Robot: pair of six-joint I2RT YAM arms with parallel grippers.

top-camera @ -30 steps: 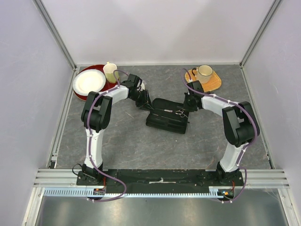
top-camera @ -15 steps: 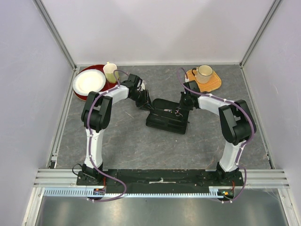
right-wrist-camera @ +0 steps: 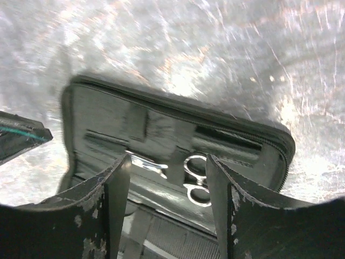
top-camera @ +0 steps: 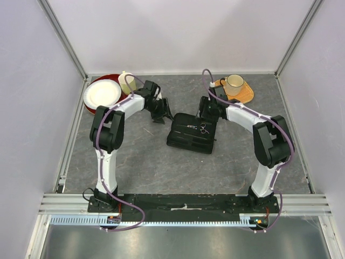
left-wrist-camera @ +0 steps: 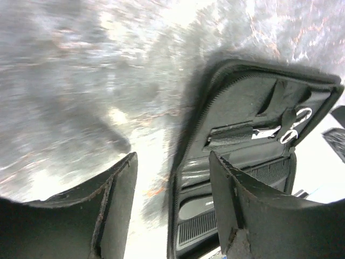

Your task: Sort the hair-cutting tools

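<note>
Mid-desk [top-camera: 135, 162]: open black zip case [top-camera: 186, 141], silver scissors [top-camera: 202, 128] strapped inside its far half. Just beyond: left gripper [top-camera: 160, 117] beside the case's left edge, right gripper [top-camera: 206, 114] over its far right corner, both spread wide and holding nothing. Farthest back: plates [top-camera: 102, 93], cup [top-camera: 126, 82], mug [top-camera: 234, 83] on orange tray [top-camera: 245, 97].

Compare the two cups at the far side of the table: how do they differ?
Colour: the left cup is pale yellow; the right mug is white with a dark rim.
Support: the left cup stands at a red dish's edge beside a white plate; the right mug sits on an orange tray.
Shape: the left cup looks narrower, the right mug wider.
Both stand upright.
</note>
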